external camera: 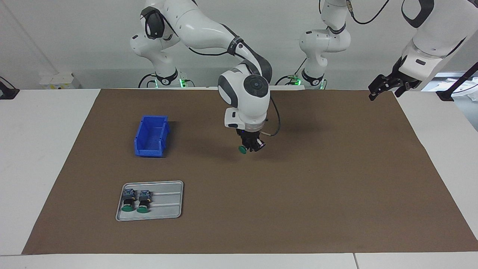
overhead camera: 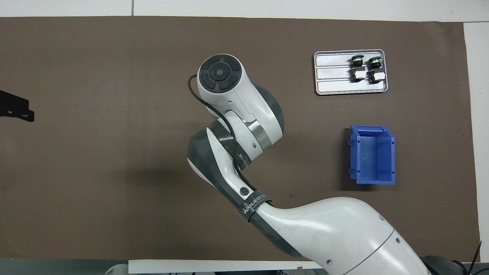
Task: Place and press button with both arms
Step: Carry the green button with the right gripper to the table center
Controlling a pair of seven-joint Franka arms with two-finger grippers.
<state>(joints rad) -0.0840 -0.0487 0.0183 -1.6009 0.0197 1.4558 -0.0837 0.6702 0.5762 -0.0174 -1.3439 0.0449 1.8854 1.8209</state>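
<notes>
My right gripper point(external camera: 253, 145) hangs low over the middle of the brown mat, shut on a button point(external camera: 243, 149) whose green cap points down and to the side. In the overhead view the right arm's wrist point(overhead camera: 223, 80) hides both the gripper and that button. Two more buttons alike point(external camera: 129, 201) point(external camera: 143, 201) lie side by side on a grey tray point(external camera: 168, 201), which also shows in the overhead view point(overhead camera: 332, 72) with both buttons point(overhead camera: 357, 68) point(overhead camera: 374, 69). My left gripper point(external camera: 386, 86) waits raised over the mat's edge at the left arm's end point(overhead camera: 15, 109).
An empty blue bin point(external camera: 151, 136) stands on the mat toward the right arm's end, nearer to the robots than the tray; it also shows in the overhead view point(overhead camera: 372, 154). The brown mat point(external camera: 336, 186) covers most of the white table.
</notes>
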